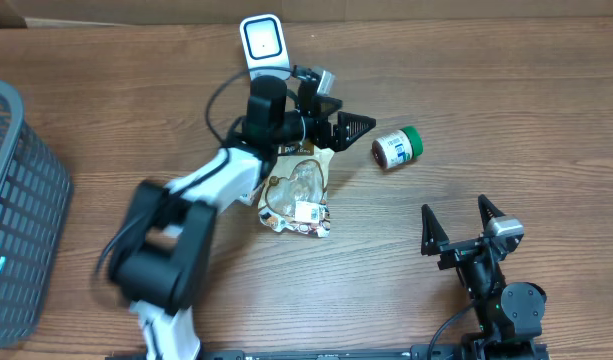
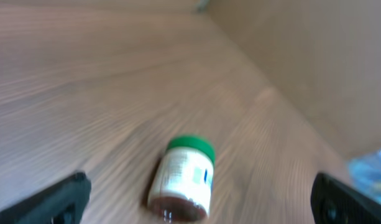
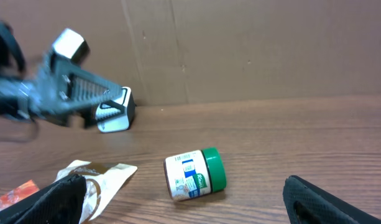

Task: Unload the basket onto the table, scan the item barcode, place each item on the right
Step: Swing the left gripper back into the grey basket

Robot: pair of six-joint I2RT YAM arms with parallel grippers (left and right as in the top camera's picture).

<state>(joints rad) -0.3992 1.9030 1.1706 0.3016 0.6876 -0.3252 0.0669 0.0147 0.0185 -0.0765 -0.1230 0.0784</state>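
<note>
Overhead view, table stock.

- Item 1: small jar point(image 1: 397, 147) with a green lid, on its side on the bare wood at the far right, label showing. Nothing grips it. It looks like the item to be scanned.
- Item 2: left gripper point(image 1: 348, 118), claw spread wide and holding nothing. It points at the jar from just beside it on the left. The left wrist view frames the jar between its 2 fingers, so I judge it is lining up for a pick.
- Item 3: clear pouch point(image 1: 298, 195), flat on the wood, partly under the left arm, not held.
- Item 4: white scanner point(image 1: 264, 42), standing at the far edge, where an item could be brought up to it.
- Item 5: right gripper point(image 1: 456, 212), near right, claw wide and empty, well apart from the goods.
- Item 6: grey mesh basket point(image 1: 16, 200) at the left edge, probably for finished goods.
- Surface: brown wood-grain table point(image 1: 546, 80), matte.
- Room: plain cardboard wall point(image 3: 271, 43) along the far side.
</note>
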